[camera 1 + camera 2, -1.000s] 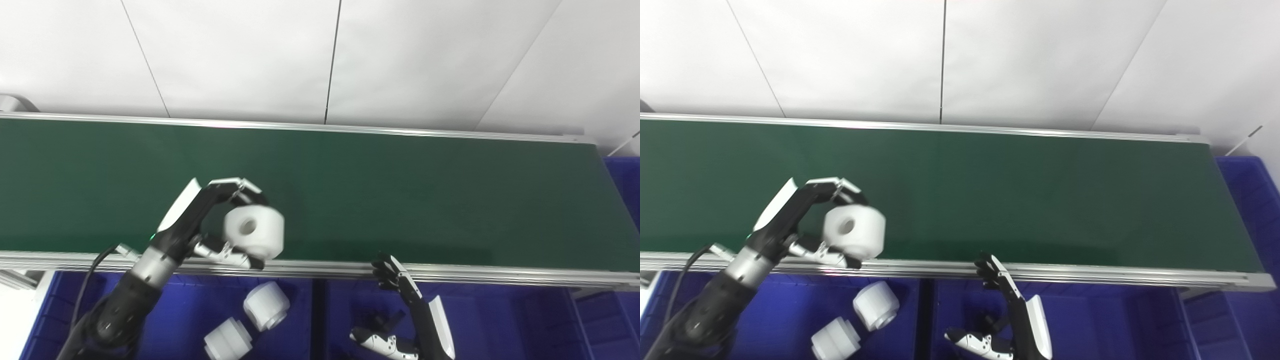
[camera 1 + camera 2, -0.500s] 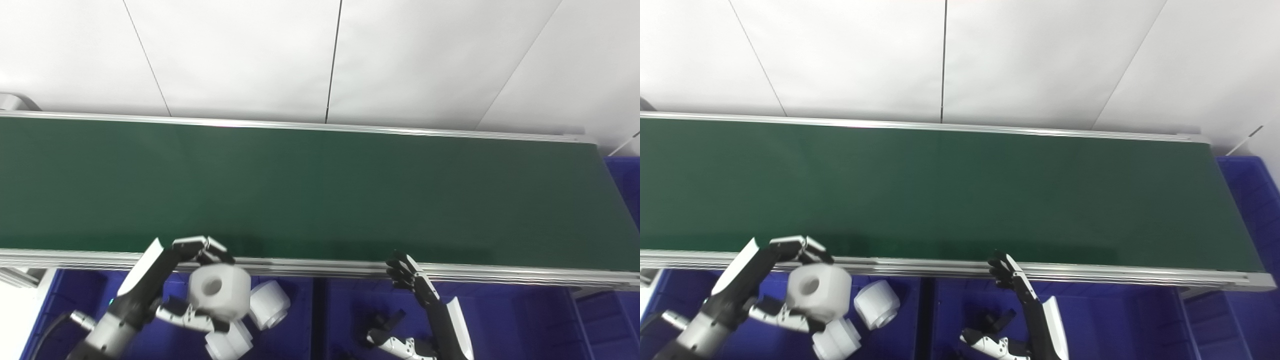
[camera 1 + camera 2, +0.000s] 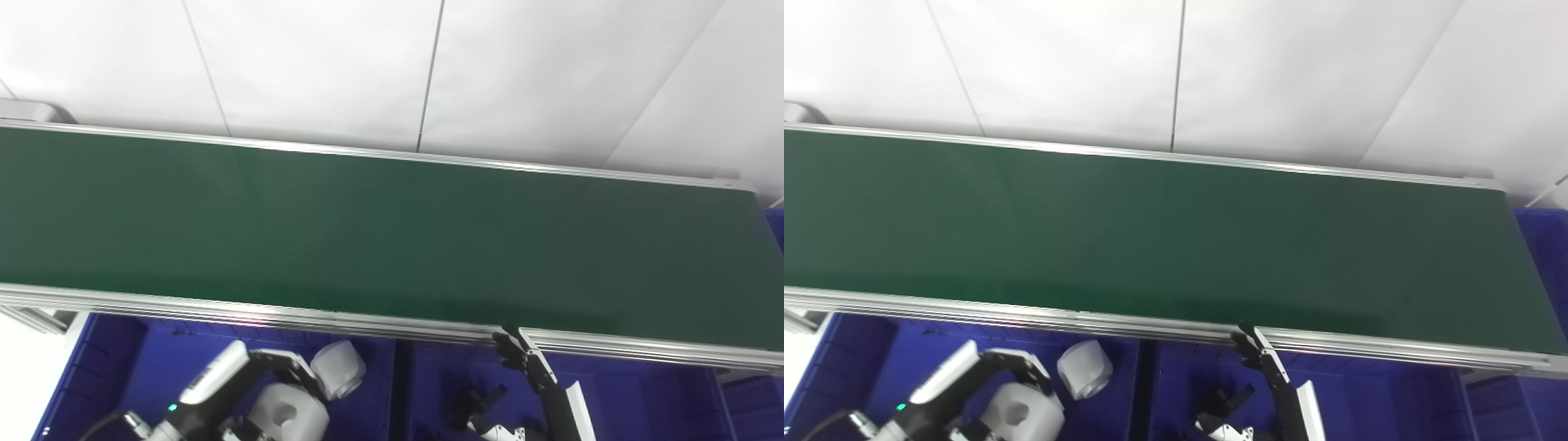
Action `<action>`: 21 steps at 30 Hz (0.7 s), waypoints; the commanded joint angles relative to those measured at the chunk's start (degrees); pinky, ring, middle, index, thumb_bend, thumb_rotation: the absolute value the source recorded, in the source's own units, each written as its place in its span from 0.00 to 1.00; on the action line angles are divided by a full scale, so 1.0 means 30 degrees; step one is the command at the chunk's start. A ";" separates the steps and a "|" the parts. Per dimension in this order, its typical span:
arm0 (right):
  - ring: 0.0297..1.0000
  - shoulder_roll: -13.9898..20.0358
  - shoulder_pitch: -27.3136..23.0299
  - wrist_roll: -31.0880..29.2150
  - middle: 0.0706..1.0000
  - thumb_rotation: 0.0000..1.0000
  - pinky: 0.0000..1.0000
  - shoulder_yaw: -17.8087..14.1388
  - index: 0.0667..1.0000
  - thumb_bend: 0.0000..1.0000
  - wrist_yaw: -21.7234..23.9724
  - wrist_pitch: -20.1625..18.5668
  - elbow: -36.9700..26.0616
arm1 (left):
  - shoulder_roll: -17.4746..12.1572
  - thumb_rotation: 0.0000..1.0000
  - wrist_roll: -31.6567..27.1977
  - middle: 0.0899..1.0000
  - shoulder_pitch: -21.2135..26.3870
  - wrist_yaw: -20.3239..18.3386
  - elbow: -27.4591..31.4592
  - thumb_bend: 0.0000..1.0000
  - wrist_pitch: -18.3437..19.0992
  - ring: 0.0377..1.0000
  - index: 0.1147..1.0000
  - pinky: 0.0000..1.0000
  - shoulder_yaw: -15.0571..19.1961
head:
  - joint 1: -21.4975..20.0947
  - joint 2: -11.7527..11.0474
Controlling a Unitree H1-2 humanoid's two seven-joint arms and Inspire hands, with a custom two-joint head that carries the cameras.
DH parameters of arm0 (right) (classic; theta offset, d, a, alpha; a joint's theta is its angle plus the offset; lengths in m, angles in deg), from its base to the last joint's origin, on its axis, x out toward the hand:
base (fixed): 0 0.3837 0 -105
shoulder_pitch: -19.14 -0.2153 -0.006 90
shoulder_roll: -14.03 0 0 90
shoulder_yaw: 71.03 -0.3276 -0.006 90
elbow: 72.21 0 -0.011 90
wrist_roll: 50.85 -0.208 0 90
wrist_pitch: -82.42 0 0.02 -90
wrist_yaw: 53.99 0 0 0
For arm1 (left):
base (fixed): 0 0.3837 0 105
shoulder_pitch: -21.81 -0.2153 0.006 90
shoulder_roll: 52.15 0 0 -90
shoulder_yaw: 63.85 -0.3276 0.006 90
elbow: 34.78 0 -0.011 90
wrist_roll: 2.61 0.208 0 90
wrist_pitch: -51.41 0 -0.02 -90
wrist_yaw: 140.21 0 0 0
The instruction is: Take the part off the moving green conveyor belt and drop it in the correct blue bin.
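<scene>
The left hand point(image 3: 245, 398) grips the white part point(image 3: 288, 419), fingers arched over its top, its bored face turned up towards the camera. The part hangs inside the left blue bin point(image 3: 110, 361), below the conveyor belt point(image 3: 367, 239) near rail, beside another white part point(image 3: 339, 378). Release looks due: straight down. The right hand point(image 3: 527, 392) waits open over the neighbouring bin point(image 3: 643, 398).

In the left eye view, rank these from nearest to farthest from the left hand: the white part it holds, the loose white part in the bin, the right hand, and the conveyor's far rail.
1. Held white part, in the left hand, over the left blue bin.
2. Loose white part, just right of it, lying in that bin.
3. Right hand, at the bottom right.
4. Far rail, across the green belt.
</scene>
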 commanded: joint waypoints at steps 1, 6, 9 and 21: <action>0.81 0.0289 0.0026 0.0017 0.83 0.52 0.76 0.0023 0.90 0.85 -0.0503 0.0939 -0.0638 | -0.0015 0.00 0.0741 0.46 -0.0059 0.0632 0.0620 0.50 -0.0701 0.44 0.42 0.51 0.0061 | 0.0040 0.0002; 0.79 0.0474 0.0009 0.0169 0.82 0.55 0.74 0.0210 0.89 0.87 -0.0992 0.0939 -0.0394 | 0.0384 0.00 0.2314 0.46 -0.0056 0.0510 0.0396 0.50 -0.0579 0.45 0.41 0.55 -0.0287 | 0.0247 0.0092; 0.79 0.0613 -0.0138 -0.0099 0.82 0.52 0.75 0.0516 0.89 0.86 -0.1222 0.0939 -0.0152 | 0.0472 0.00 0.3130 0.48 0.0067 0.0369 0.0135 0.51 -0.0385 0.62 0.41 0.61 -0.0472 | 0.0563 -0.0032; 0.80 0.1266 -0.0076 -0.0240 0.82 0.54 0.75 0.1178 0.89 0.86 -0.2293 0.0938 -0.0133 | 0.1652 0.56 0.7655 0.86 0.0037 -0.1255 0.1923 0.69 0.4525 0.81 0.84 0.74 -0.0613 | 0.1722 0.0391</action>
